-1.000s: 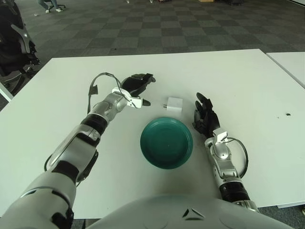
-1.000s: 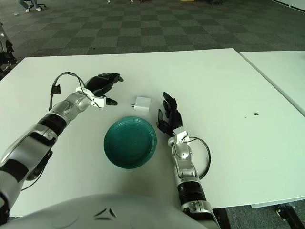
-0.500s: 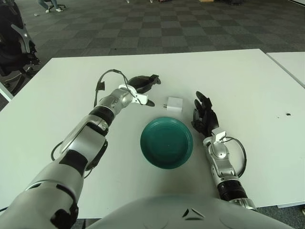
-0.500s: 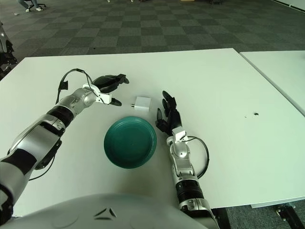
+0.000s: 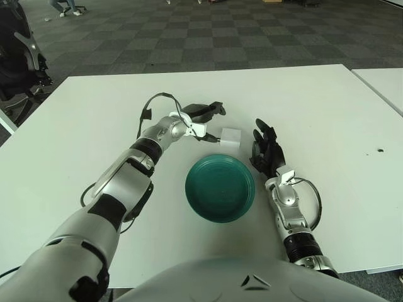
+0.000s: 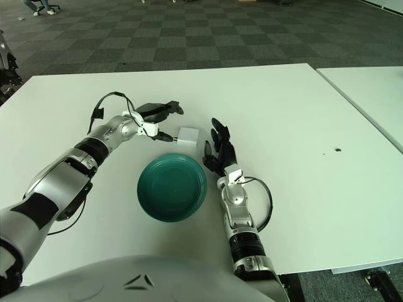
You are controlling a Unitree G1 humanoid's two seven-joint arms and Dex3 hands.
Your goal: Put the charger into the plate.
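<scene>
Charger (image 5: 231, 138): small white block on the white table (image 5: 327, 100), just beyond the far rim of the green plate (image 5: 220, 189), not in it.

Left eye view. Left hand (image 5: 203, 117) sits just to the left of the charger, fingers spread, one finger above and one low by the block's left face; holds nothing. Contact between fingertip and charger cannot be told. Right hand (image 5: 266, 153) shows just right of the charger and beside the plate's far right rim, fingers extended and loosely apart, empty, creeping slowly left.

Risk, as judged: the block is small and smooth-sided, so a closing finger that meets one face first may push it away across the table rather than pinch it. It could slide toward the right hand or tip against the plate rim. A cable loop (image 5: 154, 104) near the left wrist hangs over the table; it could drag if the arm sweeps low.

Right eye view. Charger (image 6: 187, 136) again lies just past the plate (image 6: 172, 187), with a narrow strip of bare table between them. Room: open table beyond and left of the plate; table edges lie well apart from it on every side. The tight spot is to the right of the charger, where the right hand (image 6: 218, 150) stands close. The carry to the plate is short and toward the robot.
</scene>
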